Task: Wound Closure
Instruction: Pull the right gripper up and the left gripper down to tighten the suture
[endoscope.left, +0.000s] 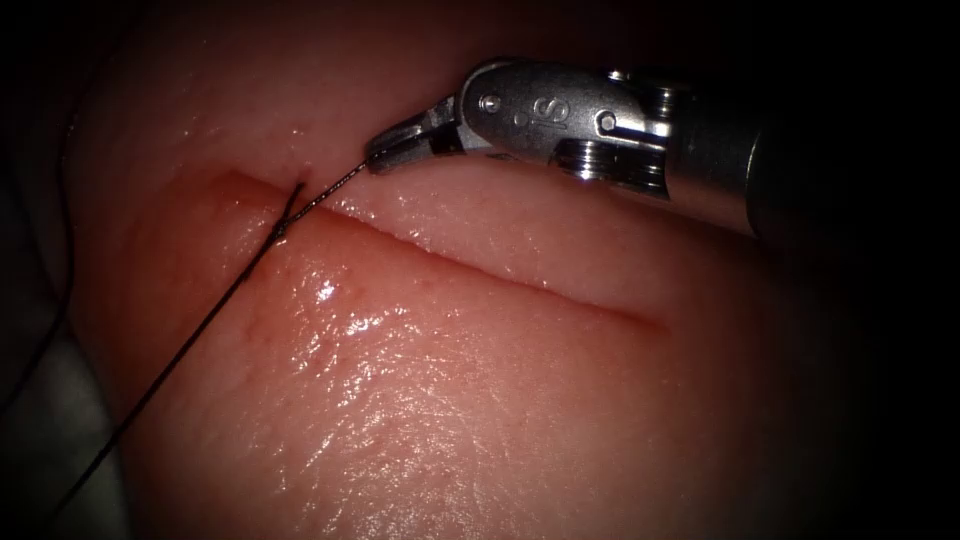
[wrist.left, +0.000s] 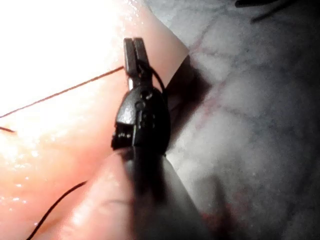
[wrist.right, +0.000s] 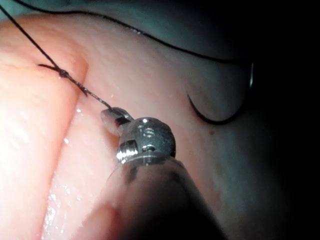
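- The thread (endoscope.left: 190, 350) runs from seven o'clock up to a knot (endoscope.left: 283, 230) on the cut (endoscope.left: 450, 265) in the tissue (endoscope.left: 420, 400).
- The right tool (endoscope.left: 385, 150) pinches the thread just past the knot, toward one o'clock.
- The left tool (wrist.left: 135, 52), jaws pressed together, grips thread off the tissue's edge.
- The needle (wrist.right: 220, 112) lies loose on the tissue, well apart.

The right hand (endoscope.left: 380, 152) comes in from the right, closed on the thread (endoscope.left: 190, 345) above the cut (endoscope.left: 470, 265). The thread runs taut through a knot (endoscope.left: 283, 229) at the cut's left end, then down-left across the tissue (endoscope.left: 420, 400).
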